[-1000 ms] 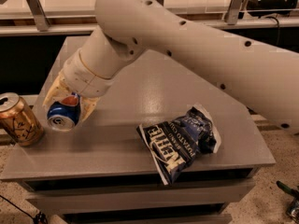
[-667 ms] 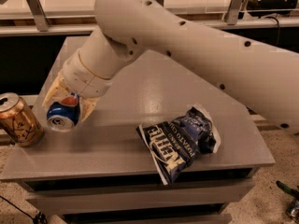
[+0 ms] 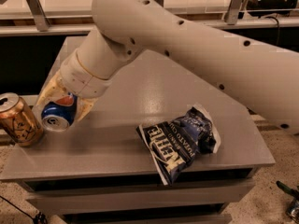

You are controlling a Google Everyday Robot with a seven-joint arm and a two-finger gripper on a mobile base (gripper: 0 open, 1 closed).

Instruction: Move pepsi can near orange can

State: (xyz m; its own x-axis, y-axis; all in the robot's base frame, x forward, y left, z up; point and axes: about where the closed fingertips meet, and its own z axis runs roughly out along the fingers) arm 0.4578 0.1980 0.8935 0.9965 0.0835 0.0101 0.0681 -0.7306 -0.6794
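Blue aluminium pepsi can sits tilted in your gripper, fingers opening around it, over the grey tabletop's left edge, just beside the upright orange-copper can. A dark blue crinkled chip bag lies well to the right, near the front edge.

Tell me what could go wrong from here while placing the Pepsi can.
1. The orange can stands at the left edge of the table. A bump from the pincer could push it off.
2. The pepsi can sits tilted in the pincer, silver end toward the camera. Released like this, it might roll.
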